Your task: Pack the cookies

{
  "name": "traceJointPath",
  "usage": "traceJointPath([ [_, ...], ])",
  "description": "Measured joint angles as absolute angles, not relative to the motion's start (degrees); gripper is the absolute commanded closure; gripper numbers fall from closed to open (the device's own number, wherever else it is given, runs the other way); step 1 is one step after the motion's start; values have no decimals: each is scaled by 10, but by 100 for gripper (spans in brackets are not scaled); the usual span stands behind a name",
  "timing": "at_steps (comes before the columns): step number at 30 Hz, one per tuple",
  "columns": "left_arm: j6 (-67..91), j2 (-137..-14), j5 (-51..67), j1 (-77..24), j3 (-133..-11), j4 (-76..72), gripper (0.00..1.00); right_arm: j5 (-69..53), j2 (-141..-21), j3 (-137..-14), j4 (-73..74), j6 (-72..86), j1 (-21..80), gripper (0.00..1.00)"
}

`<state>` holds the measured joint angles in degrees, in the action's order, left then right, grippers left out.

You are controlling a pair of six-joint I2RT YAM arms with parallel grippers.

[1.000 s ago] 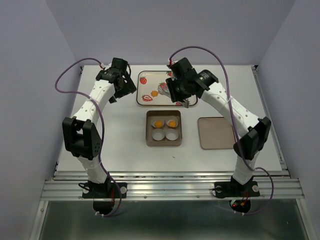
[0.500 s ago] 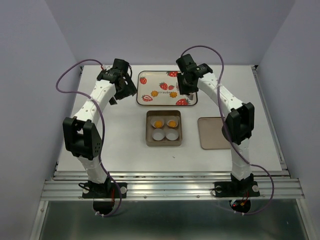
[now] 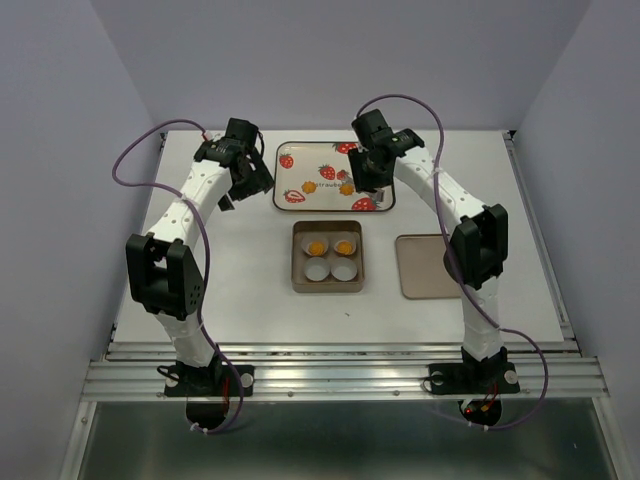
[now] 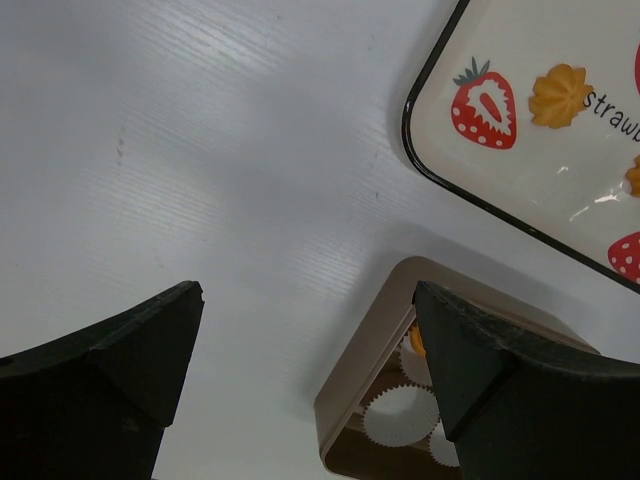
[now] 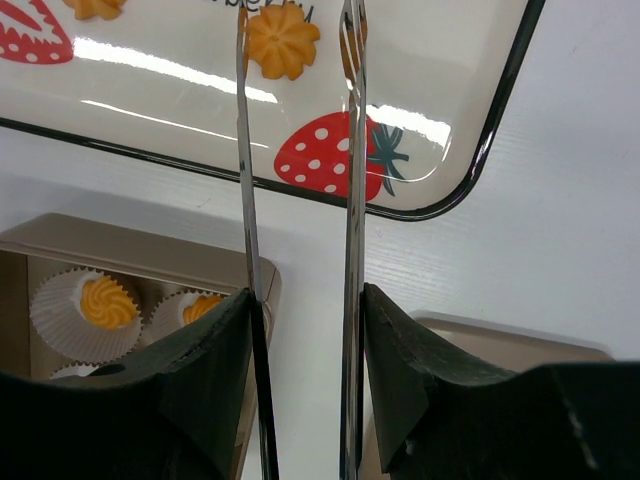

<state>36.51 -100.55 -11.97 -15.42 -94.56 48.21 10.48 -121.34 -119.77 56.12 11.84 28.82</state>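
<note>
Two orange cookies [image 3: 316, 246] sit in white paper cups in the tan box [image 3: 297, 258]. Another cookie [image 5: 282, 40] lies on the strawberry tray [image 5: 497, 120], between the tips of metal tongs [image 5: 352, 200]. A further cookie [image 5: 95, 8] lies to its left. My right gripper [image 5: 305, 295] is half open around the tongs and hangs over the tray's right part [image 3: 362, 175]. The left gripper [image 4: 308, 290] stands open and holds nothing, beside the tray's left end [image 3: 255, 185]. Two cookies [image 4: 560, 93] on the tray show in the left wrist view.
Two empty white cups [image 3: 330, 270] fill the box's near row. The tan lid [image 3: 432, 265] lies flat to the right of the box. The tray's raised black rim [image 4: 430, 165] runs close to the box's far edge.
The right arm has swung its wrist further back over the tray's right end and turned the tongs. The left arm has stayed put.
</note>
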Motion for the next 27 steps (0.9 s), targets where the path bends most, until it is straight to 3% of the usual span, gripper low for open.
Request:
traceJointPath([
  [27, 365, -1006, -123, -154, -941, 482, 1, 117, -1224, -1172, 557, 76, 320, 45],
])
